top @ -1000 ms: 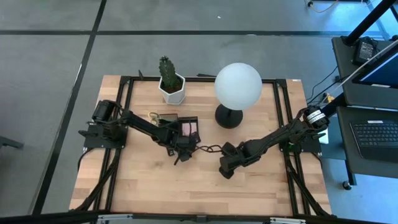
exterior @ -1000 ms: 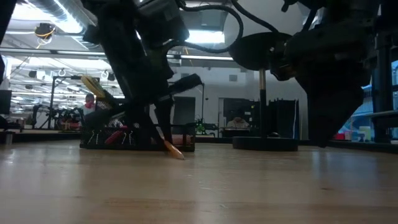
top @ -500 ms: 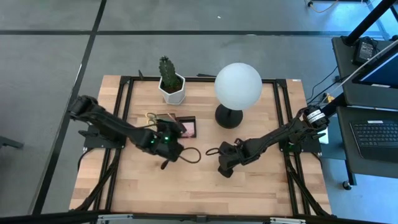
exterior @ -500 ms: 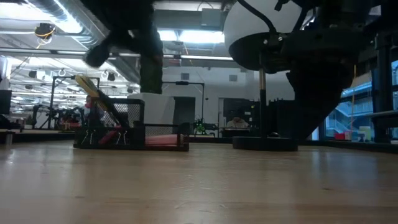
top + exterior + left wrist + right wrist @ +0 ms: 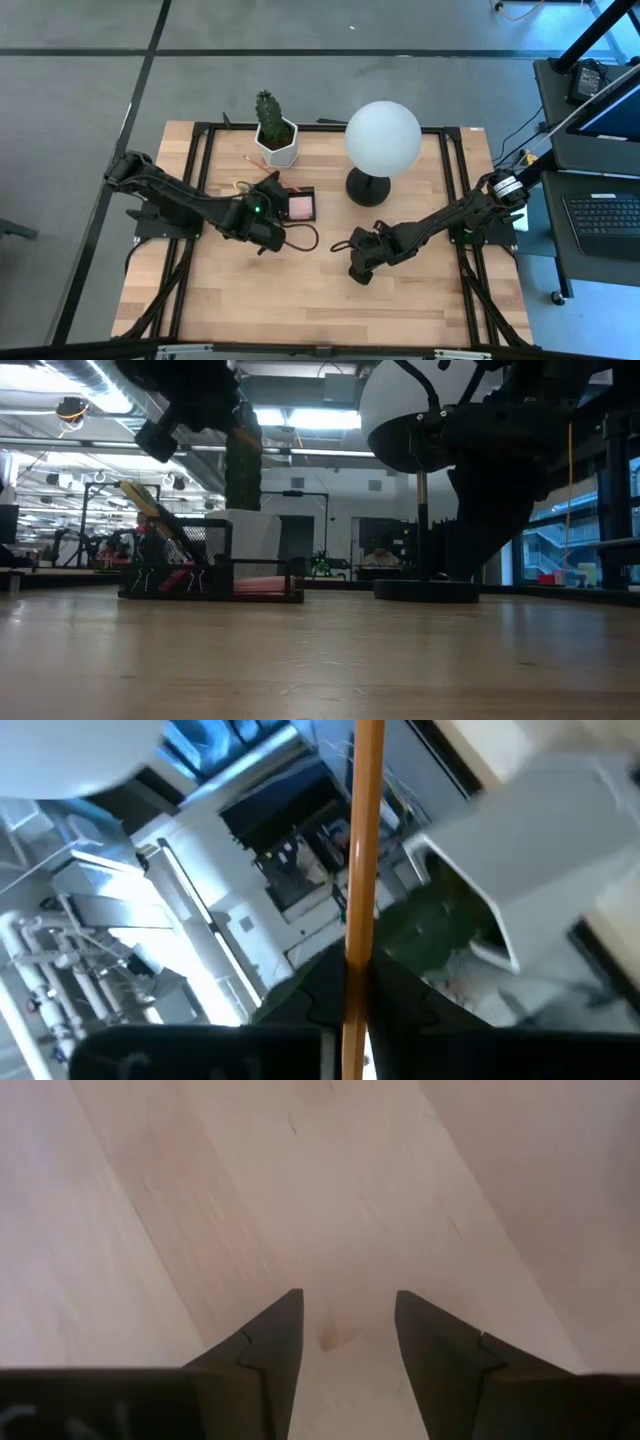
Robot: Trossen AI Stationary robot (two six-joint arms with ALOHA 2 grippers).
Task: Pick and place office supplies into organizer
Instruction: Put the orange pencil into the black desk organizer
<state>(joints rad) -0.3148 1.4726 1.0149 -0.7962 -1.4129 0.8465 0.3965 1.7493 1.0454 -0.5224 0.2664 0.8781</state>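
Left gripper [image 5: 352, 1005] clamped tight on orange pencil [image 5: 362, 870], raised off wooden table [image 5: 300, 290], pencil standing up from between the fingers. Just beyond and below it: black organizer [image 5: 285, 203] with pink sticky-note pad [image 5: 299, 206] and yellow-handled scissors [image 5: 150, 510] inside. Cactus [image 5: 267, 115] farther beyond. Right gripper [image 5: 345, 1342] partly open, empty, low over bare wood, near white globe lamp [image 5: 383, 138].

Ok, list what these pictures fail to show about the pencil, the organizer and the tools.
- Orange pencil: its lower end is hidden between the left tool's fingers in the left wrist view; tiny in the high view.
- Organizer: the left arm covers part of it from above; small items inside are too small to tell.
- Right tool: open over bare wood.
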